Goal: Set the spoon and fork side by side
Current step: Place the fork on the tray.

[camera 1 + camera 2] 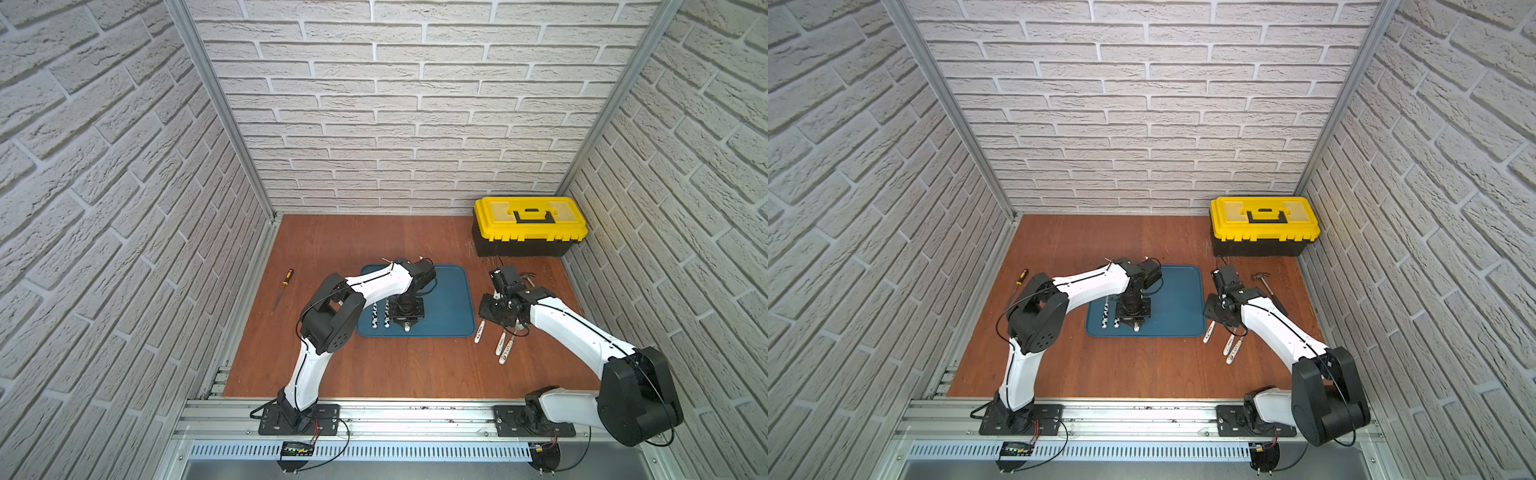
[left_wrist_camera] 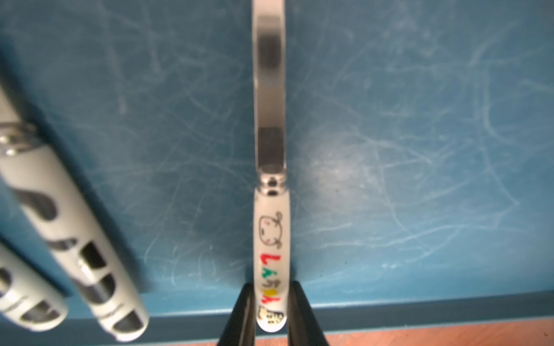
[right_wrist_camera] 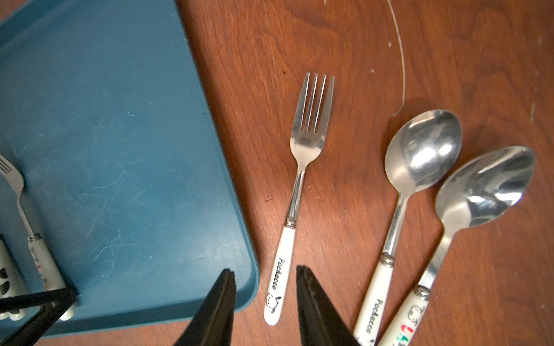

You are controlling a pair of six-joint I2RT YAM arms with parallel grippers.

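Two forks showed: the tray fork (image 2: pixel 271 233) lay at the near edge of the blue tray (image 3: pixel 120 119), its handle clamped in the left gripper (image 2: pixel 271 284). The table fork (image 3: pixel 310 140) lay just right of the tray, with the right gripper (image 3: pixel 264 269) parted over its handle and two spoons (image 3: pixel 422 149) farther right.

clear: tray (image 1: pixel 451 291) right half | blocked: fork (image 3: pixel 302 179), two spoons (image 3: pixel 419 155) on table (image 1: pixel 332 249) beside tray rim

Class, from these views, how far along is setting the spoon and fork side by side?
Done: two cow-patterned handles lie side by side on the blue tray. In hand: the left gripper is shut on a lettered fork over the tray. Left: its lettered spoon lies on the table beside the Pochacco spoon and Pochacco fork, whose handle the open right gripper straddles.
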